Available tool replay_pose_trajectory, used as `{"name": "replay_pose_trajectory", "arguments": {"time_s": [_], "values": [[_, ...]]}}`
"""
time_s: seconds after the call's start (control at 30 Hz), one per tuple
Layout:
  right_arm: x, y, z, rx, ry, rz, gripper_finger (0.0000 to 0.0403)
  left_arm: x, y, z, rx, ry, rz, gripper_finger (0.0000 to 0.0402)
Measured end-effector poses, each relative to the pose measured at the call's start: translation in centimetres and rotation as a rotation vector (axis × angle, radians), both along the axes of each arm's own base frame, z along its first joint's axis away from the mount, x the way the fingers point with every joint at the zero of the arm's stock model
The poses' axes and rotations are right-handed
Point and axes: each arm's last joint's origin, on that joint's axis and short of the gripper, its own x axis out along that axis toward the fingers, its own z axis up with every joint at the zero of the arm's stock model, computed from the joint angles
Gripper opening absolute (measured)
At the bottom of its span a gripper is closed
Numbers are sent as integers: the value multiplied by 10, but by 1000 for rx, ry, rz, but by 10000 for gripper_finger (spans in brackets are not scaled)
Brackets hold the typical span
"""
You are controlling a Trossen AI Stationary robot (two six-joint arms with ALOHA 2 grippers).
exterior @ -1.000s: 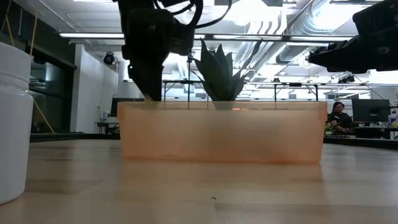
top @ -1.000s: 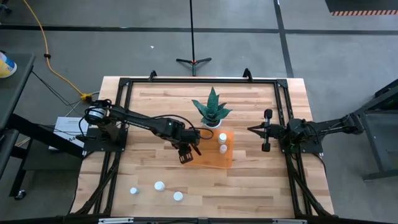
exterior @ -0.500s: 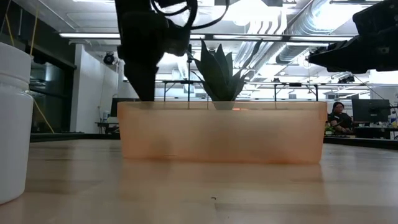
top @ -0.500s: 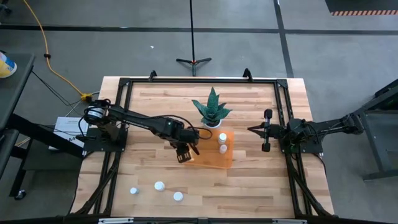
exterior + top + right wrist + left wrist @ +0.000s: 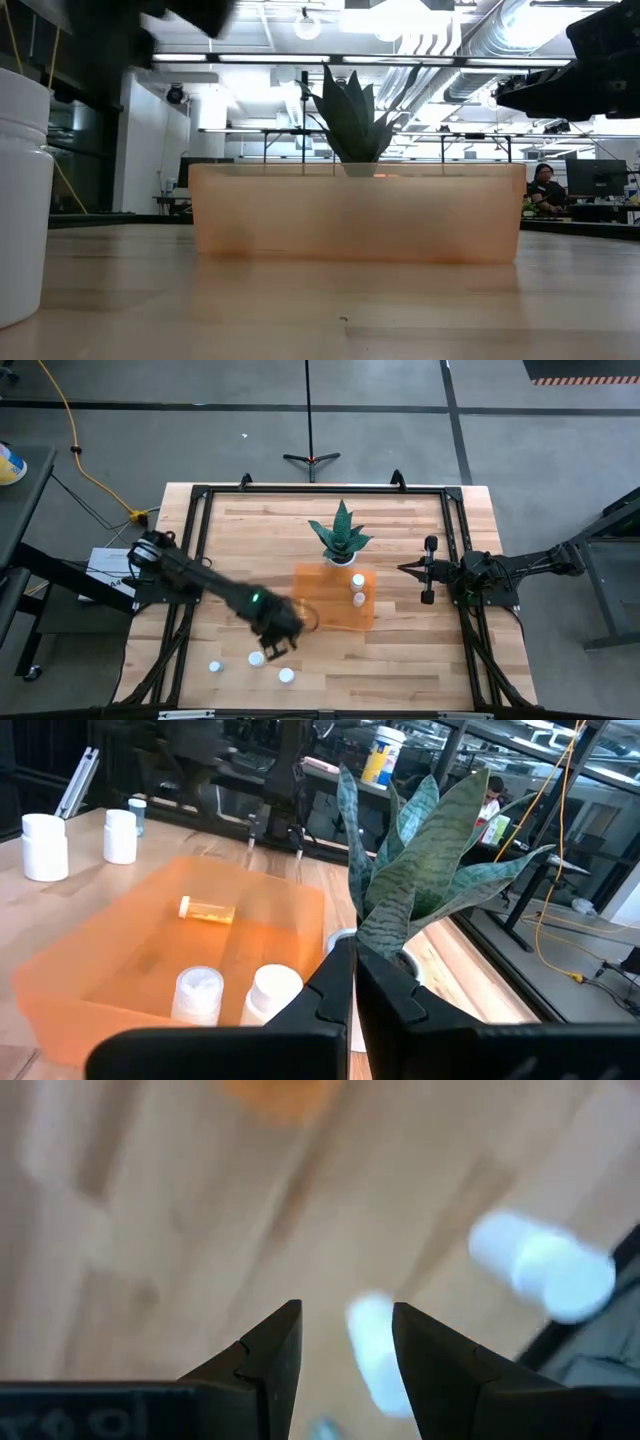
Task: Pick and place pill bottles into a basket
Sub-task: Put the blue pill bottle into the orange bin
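Note:
The orange basket (image 5: pixel 335 600) stands mid-table and holds two white pill bottles (image 5: pixel 358 591). They also show in the right wrist view (image 5: pixel 235 992), with a small amber item (image 5: pixel 205 910) lying farther in. Three more pill bottles (image 5: pixel 256 658) stand on the table near its front left. My left gripper (image 5: pixel 273 646) hovers open beside them. Its wrist view (image 5: pixel 345 1325) shows a blurred white bottle (image 5: pixel 372 1348) beyond the finger gap. My right gripper (image 5: pixel 403 568) waits shut to the right of the basket.
A spiky green plant in a white pot (image 5: pixel 340 535) stands just behind the basket. A black frame (image 5: pixel 320 490) runs round the table's edges. Bare wood lies in front of the basket. One bottle (image 5: pixel 20 200) looms at the low view's left edge.
My left gripper has swung away from the basket's left end toward the table's near left, fast and blurred, and now hangs over the loose bottles. The low view shows it gone from above the basket. The basket and bottles have stayed put.

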Motion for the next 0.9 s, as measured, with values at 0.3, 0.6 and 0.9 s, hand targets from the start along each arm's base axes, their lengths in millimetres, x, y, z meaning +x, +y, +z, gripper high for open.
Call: {"name": "replay_pose_trajectory", "arguments": {"time_s": [0.3, 0.6, 0.9], "values": [[0, 0, 1, 4, -13, -1, 7, -50, -69, 0, -69, 201, 187, 193], [0, 0, 2, -19, -20, 0, 7, -85, -85, 0, 79, 354, 441, 193], [0, 0, 3, -40, -24, 1, 7, -88, -69, -37, 108, 456, 507, 194]]}}
